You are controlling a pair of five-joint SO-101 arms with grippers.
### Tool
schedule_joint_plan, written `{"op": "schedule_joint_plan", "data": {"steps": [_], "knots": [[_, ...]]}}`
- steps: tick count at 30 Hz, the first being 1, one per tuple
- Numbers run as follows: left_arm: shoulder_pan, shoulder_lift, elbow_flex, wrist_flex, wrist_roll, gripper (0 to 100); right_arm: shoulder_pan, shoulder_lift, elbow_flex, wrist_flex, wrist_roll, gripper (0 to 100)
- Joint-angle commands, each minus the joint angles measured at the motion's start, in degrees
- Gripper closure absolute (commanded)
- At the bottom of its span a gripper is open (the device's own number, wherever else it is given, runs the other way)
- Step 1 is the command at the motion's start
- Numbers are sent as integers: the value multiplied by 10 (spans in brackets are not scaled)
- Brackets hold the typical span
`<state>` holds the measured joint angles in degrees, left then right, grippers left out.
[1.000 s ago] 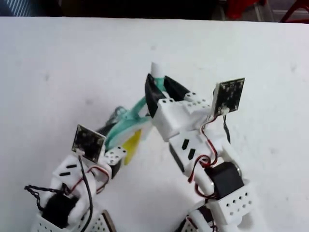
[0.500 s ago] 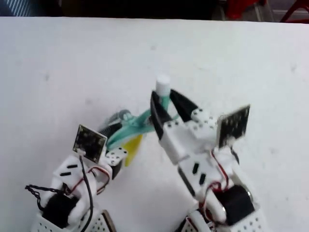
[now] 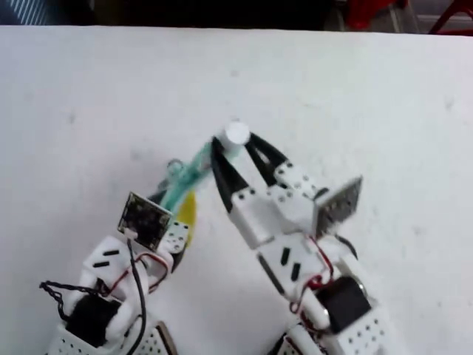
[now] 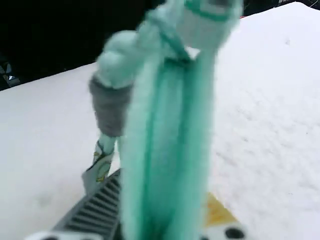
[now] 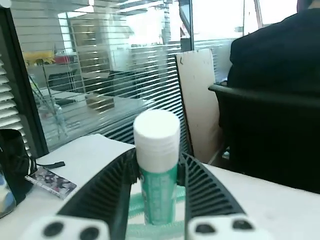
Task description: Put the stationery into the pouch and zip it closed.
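Observation:
A mint green pouch [image 3: 186,174] hangs lifted off the white table [image 3: 355,89], and my left gripper [image 3: 179,214] is shut on its lower end. In the left wrist view the pouch [image 4: 165,150] rises straight up from the gripper [image 4: 160,231], with a grey piece [image 4: 110,107] beside it. My right gripper [image 3: 241,164] is shut on a glue stick [image 3: 236,134] with a white cap and green body. The green body touches the pouch's upper end. In the right wrist view the glue stick [image 5: 157,165] stands upright between the black fingers [image 5: 110,192], above green pouch fabric.
The table's far edge [image 3: 236,26] runs along the back, dark beyond it. A small printed card [image 5: 50,181] and a black object [image 5: 12,157] lie on the table in the right wrist view. Bare table surrounds both arms.
My right gripper has drawn back toward its base and shifted left with the glue stick. The pouch has swung from slanting right to more upright, and the left gripper moved slightly right.

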<state>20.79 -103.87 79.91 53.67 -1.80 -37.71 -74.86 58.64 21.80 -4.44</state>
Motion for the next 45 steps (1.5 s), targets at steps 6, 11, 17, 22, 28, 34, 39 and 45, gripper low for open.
{"op": "schedule_joint_plan", "data": {"steps": [6,11,17,22,28,34,39,45], "knots": [[15,-9,-26,-42,-11,978,-13,224,-113,8,-80,983],[15,-9,-26,-39,-11,978,-44,241,-171,96,-91,983],[15,-9,-25,-38,-11,978,-48,242,-232,172,-85,979],[15,-9,-25,-37,-11,978,-58,236,-234,174,-38,773],[15,-9,-11,-40,-11,978,-58,236,-306,233,4,755],[15,-9,-11,-39,-11,977,-58,241,-440,349,57,805],[15,-9,-11,-38,-11,976,-58,242,-481,368,69,807],[15,-9,-11,-37,-11,976,-64,282,-483,371,68,848]]}}
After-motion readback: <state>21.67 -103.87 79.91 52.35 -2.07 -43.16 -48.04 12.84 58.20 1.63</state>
